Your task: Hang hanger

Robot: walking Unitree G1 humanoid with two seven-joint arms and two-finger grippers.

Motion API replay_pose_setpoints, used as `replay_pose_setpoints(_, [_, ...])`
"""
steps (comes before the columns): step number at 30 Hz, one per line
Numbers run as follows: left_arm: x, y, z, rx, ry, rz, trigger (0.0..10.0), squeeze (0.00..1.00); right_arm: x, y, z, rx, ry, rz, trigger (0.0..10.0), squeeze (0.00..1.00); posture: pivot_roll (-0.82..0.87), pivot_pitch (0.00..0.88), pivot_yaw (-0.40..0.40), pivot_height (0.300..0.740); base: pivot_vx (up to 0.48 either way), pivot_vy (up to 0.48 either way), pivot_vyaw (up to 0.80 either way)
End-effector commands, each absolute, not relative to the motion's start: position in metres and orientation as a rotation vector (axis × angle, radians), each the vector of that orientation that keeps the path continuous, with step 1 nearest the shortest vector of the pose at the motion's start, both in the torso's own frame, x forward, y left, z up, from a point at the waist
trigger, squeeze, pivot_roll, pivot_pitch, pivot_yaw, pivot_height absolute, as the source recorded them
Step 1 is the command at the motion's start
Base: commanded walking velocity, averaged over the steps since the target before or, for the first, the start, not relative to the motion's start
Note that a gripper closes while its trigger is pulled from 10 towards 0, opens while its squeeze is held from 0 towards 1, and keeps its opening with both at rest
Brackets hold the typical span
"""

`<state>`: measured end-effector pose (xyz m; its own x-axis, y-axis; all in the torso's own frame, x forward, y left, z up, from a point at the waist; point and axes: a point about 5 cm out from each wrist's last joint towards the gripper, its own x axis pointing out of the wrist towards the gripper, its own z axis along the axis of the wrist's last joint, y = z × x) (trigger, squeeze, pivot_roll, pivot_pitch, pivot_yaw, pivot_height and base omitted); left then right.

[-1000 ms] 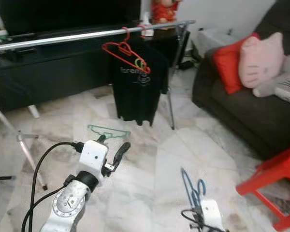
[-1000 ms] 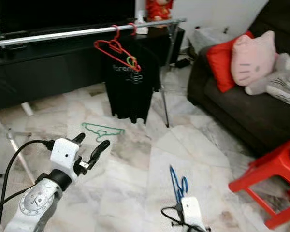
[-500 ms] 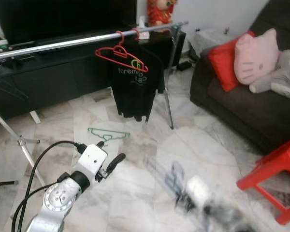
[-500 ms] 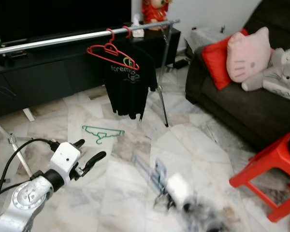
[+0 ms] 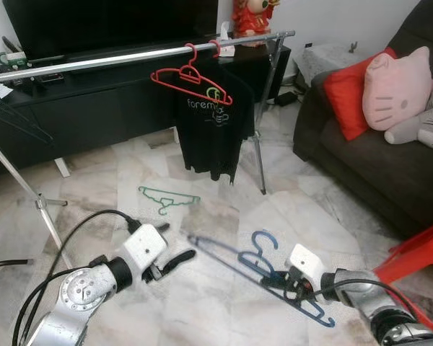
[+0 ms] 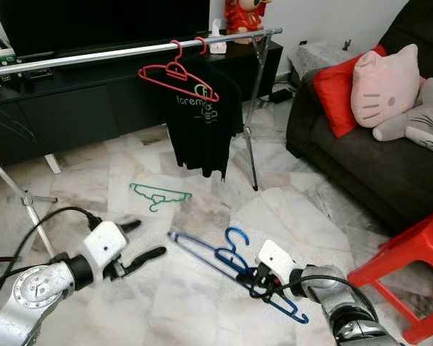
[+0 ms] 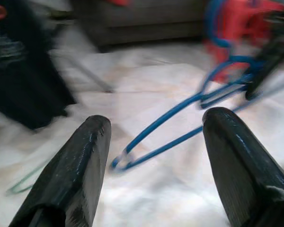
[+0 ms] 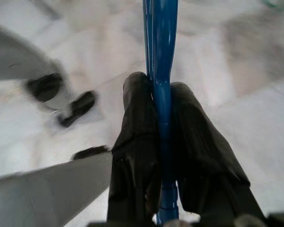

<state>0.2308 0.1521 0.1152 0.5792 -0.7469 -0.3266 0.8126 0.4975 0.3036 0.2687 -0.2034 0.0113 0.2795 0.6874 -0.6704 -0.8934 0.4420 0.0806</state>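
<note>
My right pincer (image 6: 254, 282) is clenched on the blue hanger (image 6: 227, 261), holding it low over the marble floor (image 6: 202, 310), well short of the rail (image 6: 130, 52). My left pincer (image 5: 175, 248) hangs released beside it. A red hanger (image 6: 179, 74) and a black shirt (image 6: 200, 119) hang on the rail; a green hanger (image 6: 157, 194) lies on the floor.

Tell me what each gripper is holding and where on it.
Right gripper pinches the blue hanger on its frame below the hook. Left gripper is open, holding nothing.
</note>
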Motion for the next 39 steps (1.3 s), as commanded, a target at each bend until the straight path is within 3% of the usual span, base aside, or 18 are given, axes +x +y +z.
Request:
replay_pose_setpoints(1, [0.224, 0.145, 0.119, 0.455, 0.199, -1.083, 10.0, 0.0, 0.274, -0.204, 0.025, -0.359, 0.668, 1.19, 10.0, 0.0, 0.03, 0.055, -0.102, 0.74, 0.0, 0.0, 0.0])
replay_pose_setpoints(15, [0.232, 0.132, 0.118, 0.374, 0.288, -1.234, 10.0, 0.0, 0.272, -0.184, 0.046, -0.319, 0.613, 1.498, 10.0, 0.0, 0.02, 0.065, -0.12, 0.74, 0.0, 0.0, 0.0])
replay_pose_setpoints(23, [0.235, 0.12, 0.113, 0.368, 0.332, -1.3, 10.0, 0.0, 0.278, -0.164, 0.047, -0.313, 0.569, 1.508, 10.0, 0.0, 0.02, 0.063, -0.124, 0.74, 0.0, 0.0, 0.0])
replay_pose_setpoints(38, [0.239, 0.122, 0.108, 0.37, 0.391, -1.328, 10.0, 0.0, 0.291, -0.136, 0.064, -0.328, 0.471, 1.57, 10.0, 0.0, 0.03, 0.05, -0.121, 0.74, 0.0, 0.0, 0.0])
replay_pose_setpoints(39, [0.239, 0.122, 0.108, 0.37, 0.392, -1.328, 8.1, 0.0, 0.292, -0.136, 0.065, -0.329, 0.471, 1.57, 10.0, 0.0, 0.03, 0.05, -0.121, 0.74, 0.0, 0.0, 0.0])
